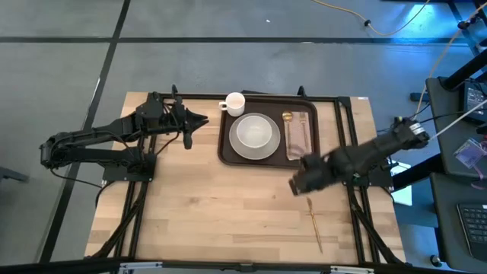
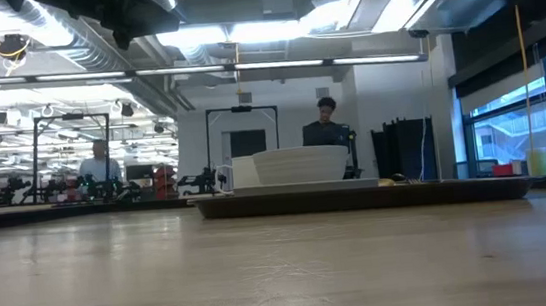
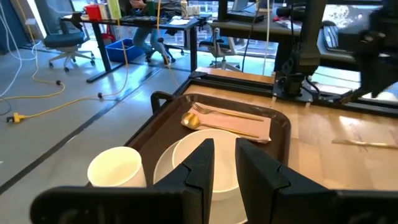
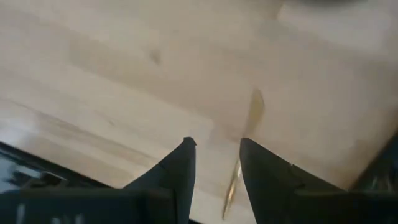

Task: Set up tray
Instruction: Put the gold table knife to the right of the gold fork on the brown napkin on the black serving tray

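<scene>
A slip is the likeliest fault: the thin gold utensil (image 1: 315, 224) lies flat on the smooth wooden bench (image 1: 213, 205) just ahead of the right pincer (image 1: 295, 186), whose fingers are parted and hold nothing, so it could be pushed aside rather than gripped. The dark, round-cornered tray (image 1: 225, 149) sits beyond that pincer, carrying a glossy white plate (image 1: 253, 135), a soft napkin (image 1: 298, 141) and a gold spoon (image 1: 288, 118). The left pincer (image 1: 202, 120), slightly parted and empty, waits beside the tray's cup (image 1: 234, 103).

Two matte black jointed arms, left (image 1: 99, 141) and right (image 1: 365, 156) of frame; each claw has two dark wedge-shaped fingers (image 3: 202, 165).
</scene>
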`<state>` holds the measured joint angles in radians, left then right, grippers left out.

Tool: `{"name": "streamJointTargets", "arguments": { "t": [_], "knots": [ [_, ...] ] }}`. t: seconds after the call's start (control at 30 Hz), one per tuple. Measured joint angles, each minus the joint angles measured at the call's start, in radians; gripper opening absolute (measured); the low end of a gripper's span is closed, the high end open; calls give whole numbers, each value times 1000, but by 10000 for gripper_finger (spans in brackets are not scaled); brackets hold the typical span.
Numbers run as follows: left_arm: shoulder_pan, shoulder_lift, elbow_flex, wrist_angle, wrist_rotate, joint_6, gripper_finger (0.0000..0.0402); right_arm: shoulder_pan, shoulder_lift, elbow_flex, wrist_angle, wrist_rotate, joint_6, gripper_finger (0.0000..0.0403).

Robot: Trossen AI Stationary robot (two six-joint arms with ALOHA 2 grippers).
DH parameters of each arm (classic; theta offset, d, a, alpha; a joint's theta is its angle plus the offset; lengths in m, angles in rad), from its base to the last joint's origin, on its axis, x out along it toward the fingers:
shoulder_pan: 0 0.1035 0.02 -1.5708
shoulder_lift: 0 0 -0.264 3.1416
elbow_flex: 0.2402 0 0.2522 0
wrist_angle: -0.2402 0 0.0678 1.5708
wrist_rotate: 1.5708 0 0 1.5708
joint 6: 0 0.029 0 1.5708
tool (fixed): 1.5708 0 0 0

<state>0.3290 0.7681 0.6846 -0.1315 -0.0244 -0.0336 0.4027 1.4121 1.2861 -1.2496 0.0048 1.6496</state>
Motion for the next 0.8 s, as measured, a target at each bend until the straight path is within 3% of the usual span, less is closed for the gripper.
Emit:
{"name": "streamJointTargets", "arguments": {
  "t": [0.23,0.37,0.63,0.8],
  "knots": [
    [0,0,0,0,0,21,59,183,150,0,11,-140,228,127],
    [0,0,0,0,0,21,59,249,226,0,57,-159,313,127],
    [0,0,0,0,0,55,59,267,343,0,82,-164,340,127],
    [0,0,0,0,27,55,59,262,328,-74,114,-164,341,127]
  ]
}}
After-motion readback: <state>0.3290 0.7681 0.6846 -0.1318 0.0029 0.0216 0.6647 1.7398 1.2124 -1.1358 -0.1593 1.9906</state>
